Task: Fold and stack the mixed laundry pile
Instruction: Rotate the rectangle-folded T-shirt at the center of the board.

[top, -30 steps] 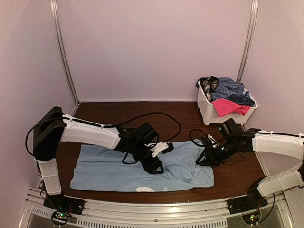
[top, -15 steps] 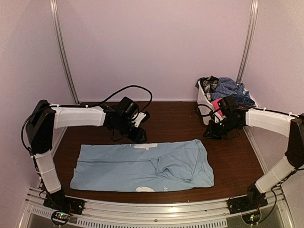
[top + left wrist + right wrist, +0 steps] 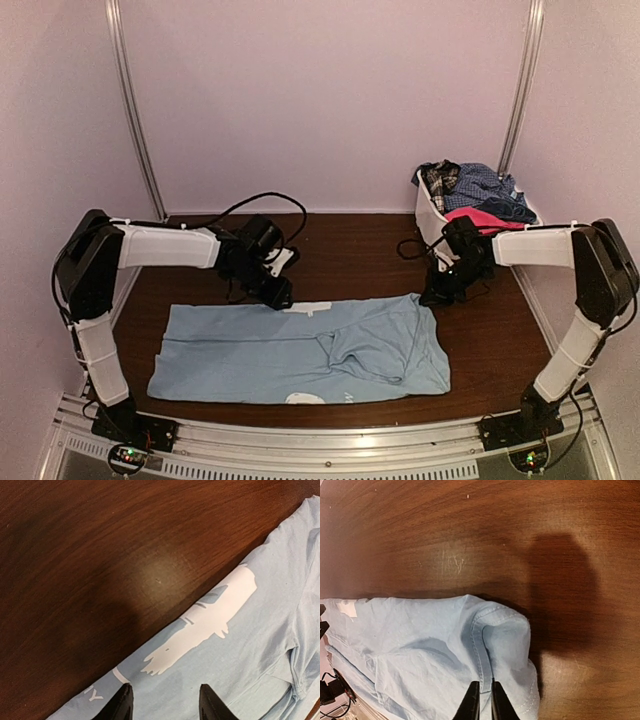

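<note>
Jaws over dark wooden table (image 3: 350,245), lilac walls (image 3: 330,100)

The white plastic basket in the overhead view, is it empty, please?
No, the white plastic basket holds a heap of checked, navy and pink garments.

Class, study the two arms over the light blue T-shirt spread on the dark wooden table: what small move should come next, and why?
Probably the left gripper should drop and close on the far edge of the light blue T-shirt. Its jaws stand open above that edge, while the right gripper seems nearly closed just above the far right corner hem.
</note>
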